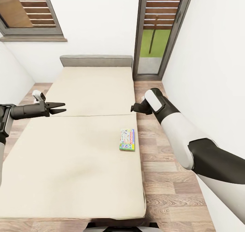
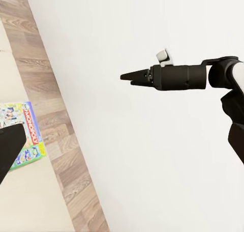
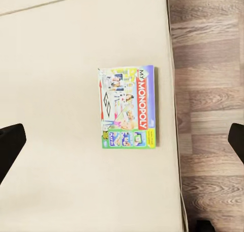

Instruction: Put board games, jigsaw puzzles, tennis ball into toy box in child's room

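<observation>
The game (image 1: 127,140) lies flat near the bed's (image 1: 68,164) right edge, long axis toward the headboard. The right claw (image 1: 134,108) hangs nearer, spread wide; the left claw (image 1: 59,108) is open too.

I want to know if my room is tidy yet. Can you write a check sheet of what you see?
Surface: beige bed, smooth mattress.
Job's things: one Monopoly board game lying flat near the bed's right edge.
Clutter: nothing seen.
Grippers: left gripper open, empty, above the bed; right gripper open, empty, above the game.
Cables: nothing seen.
Surroundings: wood plank floor, white walls, two dark-framed windows.
</observation>
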Tool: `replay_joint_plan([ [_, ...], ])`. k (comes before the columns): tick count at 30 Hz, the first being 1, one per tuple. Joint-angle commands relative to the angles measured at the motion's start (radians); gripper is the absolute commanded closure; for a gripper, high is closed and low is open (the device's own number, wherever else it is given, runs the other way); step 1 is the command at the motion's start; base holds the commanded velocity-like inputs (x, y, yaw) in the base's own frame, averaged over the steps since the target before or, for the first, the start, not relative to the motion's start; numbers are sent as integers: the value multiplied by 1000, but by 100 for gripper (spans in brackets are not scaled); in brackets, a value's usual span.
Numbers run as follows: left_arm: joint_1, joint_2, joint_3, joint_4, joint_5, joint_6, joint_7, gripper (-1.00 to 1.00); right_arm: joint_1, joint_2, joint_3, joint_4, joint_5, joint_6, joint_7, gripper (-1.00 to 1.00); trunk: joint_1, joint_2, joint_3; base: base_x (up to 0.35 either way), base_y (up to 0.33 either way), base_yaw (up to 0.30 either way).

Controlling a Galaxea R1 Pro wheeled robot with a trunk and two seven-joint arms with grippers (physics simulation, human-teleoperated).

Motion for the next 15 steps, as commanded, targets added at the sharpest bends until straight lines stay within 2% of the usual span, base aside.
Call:
replay_joint_plan([
  [1,-1,0,0,0,-4,11,-5,-100,-1,0,3,0,-9,1,-10,-100,1,-2,-1,0,0,-4],
  [15,0,2,0,0,-7,11,-5,-100,-2,0,4,0,-9,1,-10,-100,1,-2,-15,0,0,-1],
])
